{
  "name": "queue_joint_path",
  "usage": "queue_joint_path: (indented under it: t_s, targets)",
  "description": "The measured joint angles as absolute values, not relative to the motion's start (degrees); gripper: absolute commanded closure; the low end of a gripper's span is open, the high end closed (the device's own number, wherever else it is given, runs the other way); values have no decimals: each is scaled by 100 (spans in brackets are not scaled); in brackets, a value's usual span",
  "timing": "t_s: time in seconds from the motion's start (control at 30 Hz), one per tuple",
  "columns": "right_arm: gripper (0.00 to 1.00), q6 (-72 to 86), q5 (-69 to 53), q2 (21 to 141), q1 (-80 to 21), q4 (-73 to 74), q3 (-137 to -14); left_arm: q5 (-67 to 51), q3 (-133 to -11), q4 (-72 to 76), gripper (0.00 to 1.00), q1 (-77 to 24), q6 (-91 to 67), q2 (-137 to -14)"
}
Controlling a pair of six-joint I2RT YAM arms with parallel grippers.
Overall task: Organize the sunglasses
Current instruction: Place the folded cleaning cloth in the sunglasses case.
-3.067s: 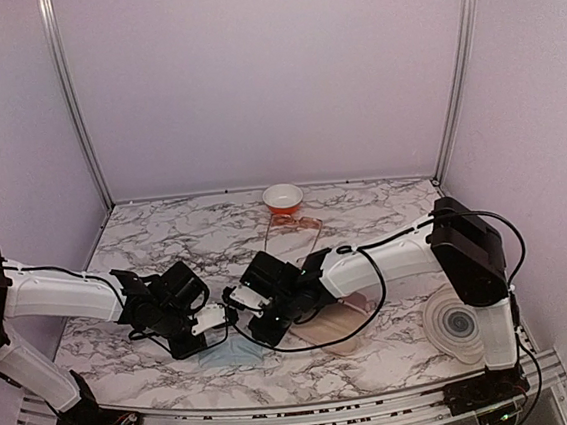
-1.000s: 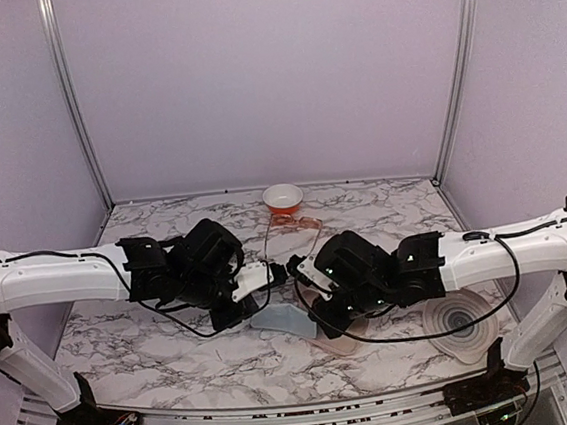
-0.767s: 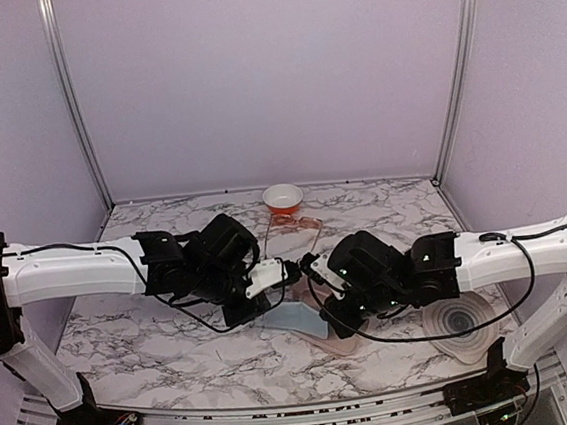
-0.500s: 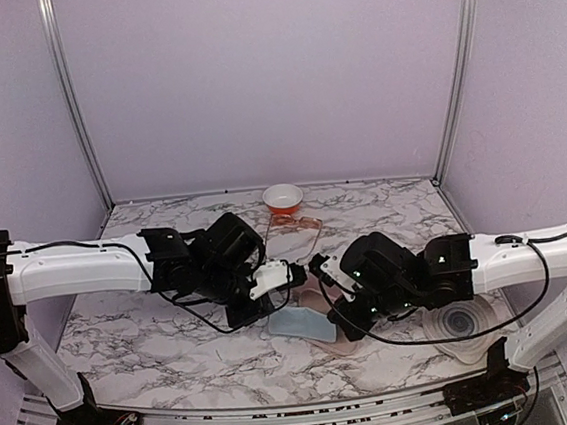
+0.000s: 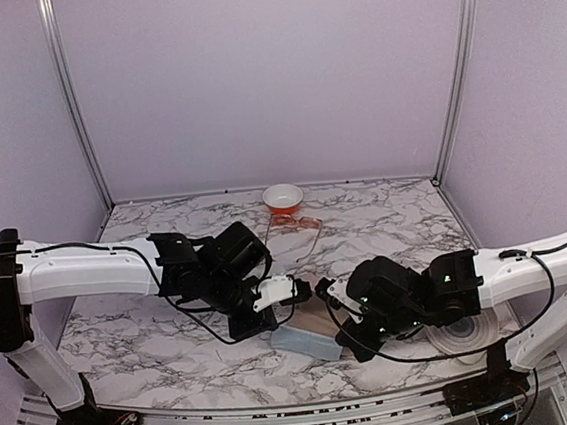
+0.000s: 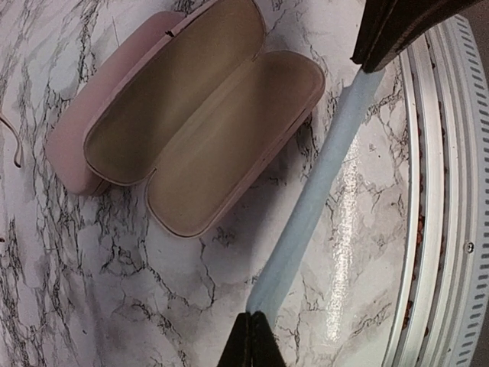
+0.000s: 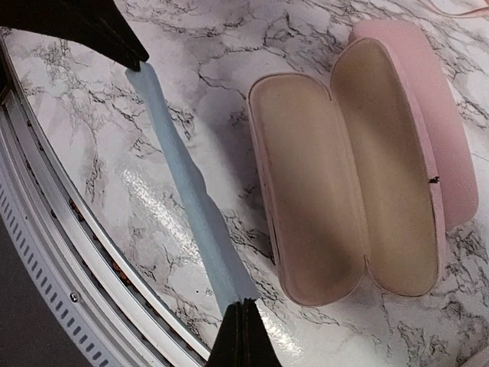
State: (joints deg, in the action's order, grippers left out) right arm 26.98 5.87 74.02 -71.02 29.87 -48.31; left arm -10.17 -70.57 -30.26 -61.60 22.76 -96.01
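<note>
Marble tabletop (image 5: 173,212), cloth (image 6: 321,191) between left tool (image 6: 252,340), right tool (image 7: 241,332); sunglasses (image 5: 295,225) faint, perhaps orange.

We log the orange pair (image 5: 305,222) flat on the table (image 5: 384,213), far centre, just near of the bowl (image 5: 282,197). Thin wire frame, orange-brown tint visible at the lenses; nothing touches it. Fold state of the arms: unfolded.

The temple arms lie nearer than the orange lenses. We resolve them only as fine wire lines on the marble.

Left wrist view: one thin curved temple tip (image 6: 14,149) at the left edge, lying on the table. It belongs to the orange pair.
</note>
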Motion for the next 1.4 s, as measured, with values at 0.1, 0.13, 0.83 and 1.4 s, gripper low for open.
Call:
queue_joint_path:
  t_s: [0.1,0.13,0.83,1.4]
  targets:
    - [100,2816,661,7391,-7105,3011,-4755,-1052,-7065,-3024,100,-6160,2338,-9765]
    - [100,2858,683,7389,-7105,3009,-4733,-1057,-7074,-3022,100,-6160,2355,-9824]
    - [100,3135,1039,7334,-7102,3009,-4501,-823,-7644,-3030,100,-6176,2626,-10427]
    - [100,3282,1258,7544,-6910,3004,-4482,-523,-8060,-3048,100,-6104,2585,-10875]
